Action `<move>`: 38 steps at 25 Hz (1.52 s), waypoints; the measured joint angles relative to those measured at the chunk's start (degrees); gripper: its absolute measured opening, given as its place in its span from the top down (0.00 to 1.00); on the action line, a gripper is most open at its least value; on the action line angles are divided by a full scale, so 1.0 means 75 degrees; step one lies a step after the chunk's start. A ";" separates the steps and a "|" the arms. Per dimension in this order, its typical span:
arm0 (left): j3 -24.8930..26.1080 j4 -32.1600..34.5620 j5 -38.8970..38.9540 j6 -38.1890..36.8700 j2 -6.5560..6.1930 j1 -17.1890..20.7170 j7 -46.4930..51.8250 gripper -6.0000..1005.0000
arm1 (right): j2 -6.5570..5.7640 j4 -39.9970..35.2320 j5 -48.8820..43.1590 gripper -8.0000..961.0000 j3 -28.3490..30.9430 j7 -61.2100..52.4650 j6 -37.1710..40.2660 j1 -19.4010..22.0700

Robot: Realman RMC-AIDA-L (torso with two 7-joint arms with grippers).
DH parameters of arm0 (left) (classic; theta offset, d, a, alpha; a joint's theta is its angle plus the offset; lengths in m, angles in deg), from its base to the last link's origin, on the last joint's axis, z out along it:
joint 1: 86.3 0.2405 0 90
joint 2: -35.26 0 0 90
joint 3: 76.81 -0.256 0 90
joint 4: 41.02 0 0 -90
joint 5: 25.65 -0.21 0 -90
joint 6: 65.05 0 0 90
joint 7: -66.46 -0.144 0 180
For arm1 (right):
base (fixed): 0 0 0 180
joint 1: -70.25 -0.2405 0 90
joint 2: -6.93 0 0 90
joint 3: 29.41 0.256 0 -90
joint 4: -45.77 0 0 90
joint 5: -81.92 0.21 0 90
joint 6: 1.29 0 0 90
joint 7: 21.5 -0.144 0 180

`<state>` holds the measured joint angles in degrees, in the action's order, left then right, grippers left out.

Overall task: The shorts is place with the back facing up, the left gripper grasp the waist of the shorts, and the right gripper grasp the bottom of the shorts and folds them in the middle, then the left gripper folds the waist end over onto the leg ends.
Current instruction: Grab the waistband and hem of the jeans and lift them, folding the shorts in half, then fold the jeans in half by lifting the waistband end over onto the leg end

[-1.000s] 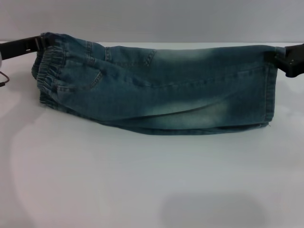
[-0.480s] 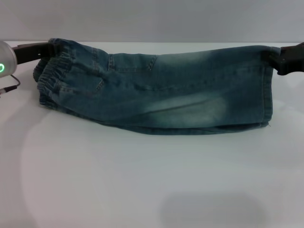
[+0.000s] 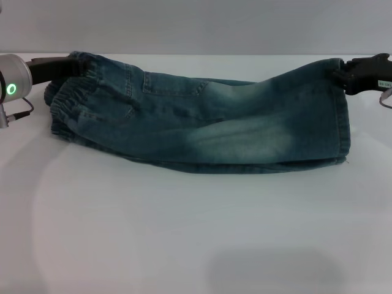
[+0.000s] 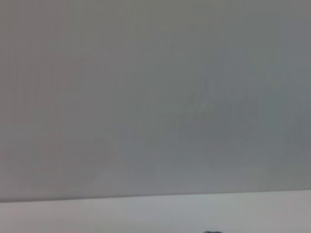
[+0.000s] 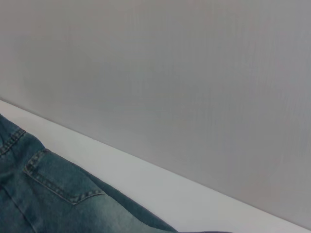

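Denim shorts (image 3: pixel 202 122) stretch across the middle of your head view, folded lengthwise on the white table (image 3: pixel 184 233). Your left gripper (image 3: pixel 68 65), upper left, pinches the elastic waist; your right gripper (image 3: pixel 342 75), upper right, pinches the leg hem. If either releases early or pulls unevenly, the top layer could slide, skewing the fold.

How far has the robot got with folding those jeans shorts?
The faded blue denim shorts already lie doubled lengthwise on the white table. The left pincer holds the waist corner and the right pincer holds the hem corner. Bringing the waist end over onto the leg ends is left.
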<state>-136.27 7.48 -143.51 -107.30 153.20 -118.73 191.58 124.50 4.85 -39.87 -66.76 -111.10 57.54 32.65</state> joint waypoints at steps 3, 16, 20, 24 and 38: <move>-0.0038 0.0000 -0.0005 0.0056 0.0000 0.0029 -0.0002 0.87 | 0.0044 -0.0013 0.0000 0.80 -0.0052 0.0020 -0.0074 0.0013; -0.0058 -0.0057 -0.0014 0.0153 -0.0013 0.0091 0.0040 0.56 | 0.0091 -0.0080 0.0037 0.48 -0.0076 0.0029 -0.0400 0.0201; -0.0005 -0.0117 -0.0068 0.0163 -0.0060 0.0097 0.0031 0.42 | 0.0097 -0.0058 0.0117 0.46 -0.0073 0.0029 -0.0583 0.0279; 0.0095 -0.0117 -0.0160 -0.0009 -0.0236 0.0130 0.0002 0.27 | 0.0097 -0.0043 0.0127 0.45 -0.0091 0.0029 -0.0588 0.0289; 0.0183 -0.0144 -0.1731 -0.1183 -0.0630 0.0148 0.0082 0.17 | 0.0109 0.0163 0.0532 0.45 -0.0106 0.0451 -0.0607 0.0289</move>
<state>-134.91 6.40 -156.49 -116.18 148.47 -117.62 192.20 125.32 6.07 -35.88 -67.55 -107.72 52.99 34.82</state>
